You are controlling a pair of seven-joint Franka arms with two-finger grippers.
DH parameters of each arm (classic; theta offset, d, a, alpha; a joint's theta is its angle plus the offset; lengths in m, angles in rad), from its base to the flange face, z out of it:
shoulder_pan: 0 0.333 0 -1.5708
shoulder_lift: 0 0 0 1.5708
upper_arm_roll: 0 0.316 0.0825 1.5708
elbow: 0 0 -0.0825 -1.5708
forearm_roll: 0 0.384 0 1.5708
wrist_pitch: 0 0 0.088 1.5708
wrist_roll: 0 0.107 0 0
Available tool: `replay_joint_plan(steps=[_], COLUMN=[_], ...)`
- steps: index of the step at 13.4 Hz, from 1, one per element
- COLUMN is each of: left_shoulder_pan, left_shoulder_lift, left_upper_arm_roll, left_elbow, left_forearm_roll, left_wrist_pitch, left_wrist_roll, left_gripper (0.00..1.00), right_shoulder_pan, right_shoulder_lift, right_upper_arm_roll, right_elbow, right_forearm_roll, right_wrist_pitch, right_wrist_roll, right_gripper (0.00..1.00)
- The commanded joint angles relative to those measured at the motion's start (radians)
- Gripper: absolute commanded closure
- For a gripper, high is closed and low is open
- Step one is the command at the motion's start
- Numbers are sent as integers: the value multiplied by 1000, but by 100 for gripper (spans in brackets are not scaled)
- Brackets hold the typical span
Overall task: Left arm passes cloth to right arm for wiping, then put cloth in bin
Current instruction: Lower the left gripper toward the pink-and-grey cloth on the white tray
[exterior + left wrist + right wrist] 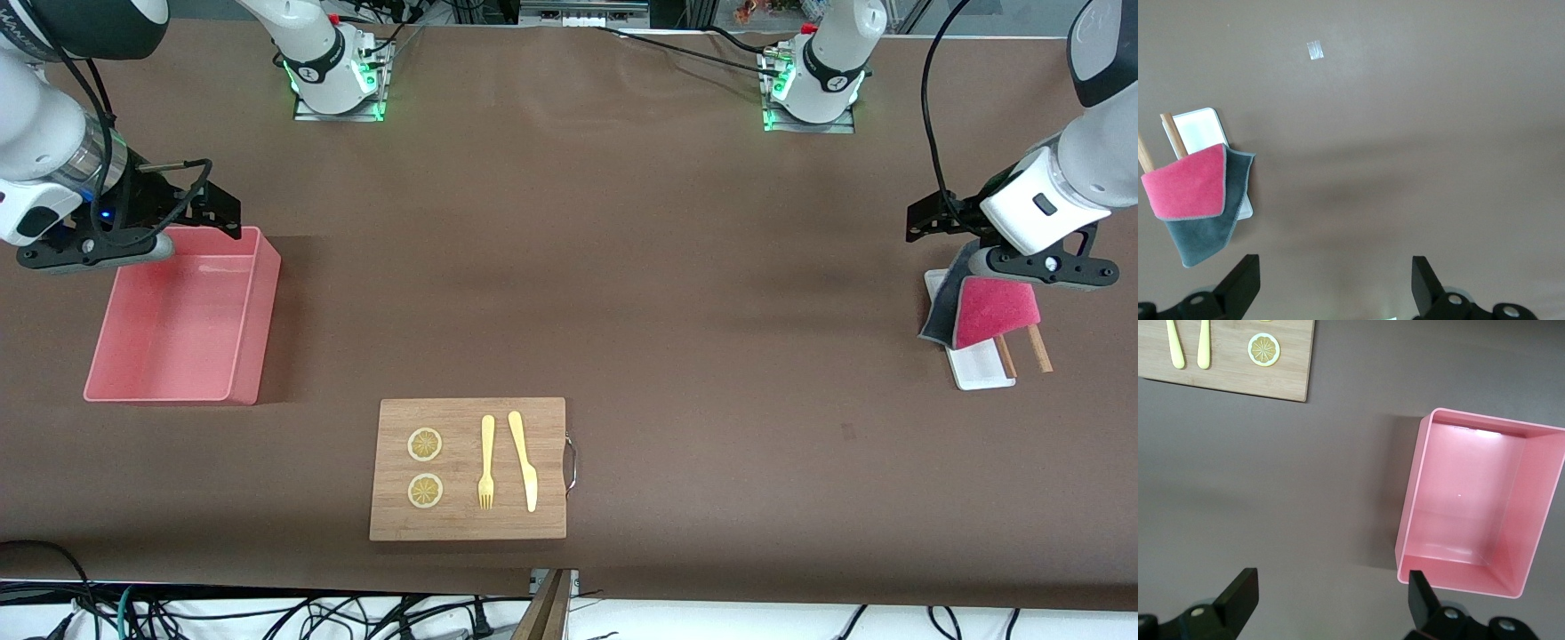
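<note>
Lowest in the front view, nearest the camera, the wooden cutting board (468, 468) lies close to the table's (693, 293) lower edge, a wire handle (571, 463) on one short side. On it rest two lemon slices (425, 468), a yellow fork (486, 461) and a yellow knife (524, 460), all well inside the board's borders. Wide bare brown tabletop spreads around the board up to the arm bases at the top of the frame.

At the middle left of the frame sits the pink bin (253, 333), nothing in it, its walls straight and low. The right gripper (191, 209) hangs over the bin's upper rim, jaws wide apart and holding nothing; in the right wrist view its fingertips (1239, 590) frame bare table beside the bin (1418, 493), with a corner of the cutting board (1238, 370) at that picture's upper left.

At the middle right of the frame, near the table's edge, the cloth (994, 309) lies folded, magenta face up with a grey flap showing alongside. It drapes over a small white tray (978, 366) and two wooden sticks (1038, 348) that poke out from under it. The left gripper (956, 218) hovers high above the cloth's upper end, jaws spread and not touching it. In the left wrist view the cloth (1191, 190) sits at the frame's left, apart from the fingertips (1241, 280), with open tabletop filling the rest.
</note>
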Motion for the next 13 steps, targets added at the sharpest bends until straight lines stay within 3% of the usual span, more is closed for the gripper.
replay_joint_plan(steps=[1, 4, 9, 13], left_shoulder_pan=[-13, -2, 1, 33], left_shoulder_lift=[22, 59, 192, 208], left_upper_arm_roll=[-1, -1, -2, -1], left_elbow=[29, 20, -9, -269], left_forearm_roll=[21, 38, 259, 400], left_wrist_pitch=[-37, -42, 26, 335], left_wrist_roll=[73, 318, 665, 695], left_gripper=[0, 0, 0, 0], right_shoulder_pan=[2, 2, 2, 2], right_shoulder_lift=[5, 5, 5, 5], right_upper_arm_roll=[2, 2, 2, 2], right_elbow=[23, 25, 25, 25], right_forearm_roll=[-3, -3, -3, -2], right_wrist_pitch=[-20, -20, -18, -18], right_wrist_roll=[8, 8, 8, 8], right_gripper=[0, 1, 1, 0])
